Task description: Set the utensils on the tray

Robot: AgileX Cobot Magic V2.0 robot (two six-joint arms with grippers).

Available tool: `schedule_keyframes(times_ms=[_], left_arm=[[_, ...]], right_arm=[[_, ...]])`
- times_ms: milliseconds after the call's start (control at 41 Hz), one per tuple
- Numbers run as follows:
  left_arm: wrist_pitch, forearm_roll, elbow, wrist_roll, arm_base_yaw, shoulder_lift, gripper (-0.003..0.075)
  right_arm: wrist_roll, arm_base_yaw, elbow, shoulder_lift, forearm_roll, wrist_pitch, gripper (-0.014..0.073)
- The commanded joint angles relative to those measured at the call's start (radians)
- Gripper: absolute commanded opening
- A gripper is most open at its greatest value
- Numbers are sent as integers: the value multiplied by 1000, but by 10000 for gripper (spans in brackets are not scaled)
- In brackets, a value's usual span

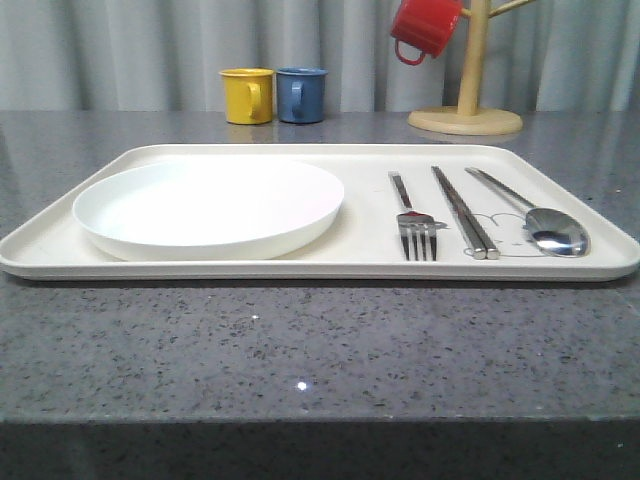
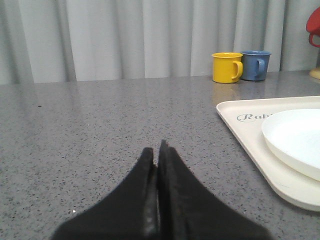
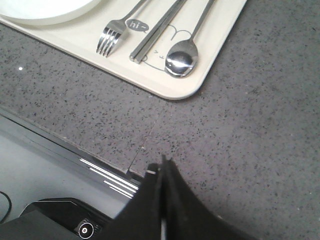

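Left end effector (image 2: 159, 150) closed near tray (image 2: 250, 135) lettered, seemingly, "Rabbit".

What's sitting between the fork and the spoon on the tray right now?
The pair of chopsticks lies between the fork and the spoon on the tray, clearest in the front view.

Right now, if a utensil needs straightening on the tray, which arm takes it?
Right. The fork, chopsticks and spoon lie on the tray's right half, nearest the right gripper. The left gripper sits beyond the plate side.
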Motion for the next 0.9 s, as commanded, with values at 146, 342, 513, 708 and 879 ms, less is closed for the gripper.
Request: schedule_keyframes(times_ms=[146, 342, 513, 708, 879], left_arm=[[-71, -7, -2, -7, -6, -24, -18], [-71, -7, -2, -7, -6, -24, -18], [-71, -7, -2, -7, -6, -24, -18], [-71, -7, -2, -7, -6, -24, -18], [-71, -7, -2, -7, -6, -24, -18]], right_arm=[[-9, 1, -25, 8, 2, -57, -68], [-9, 1, -25, 8, 2, -57, -68], [-9, 1, -25, 8, 2, -57, -68], [-9, 2, -13, -12, 2, -71, -68], [-9, -102, 85, -123, -35, -210, -68]])
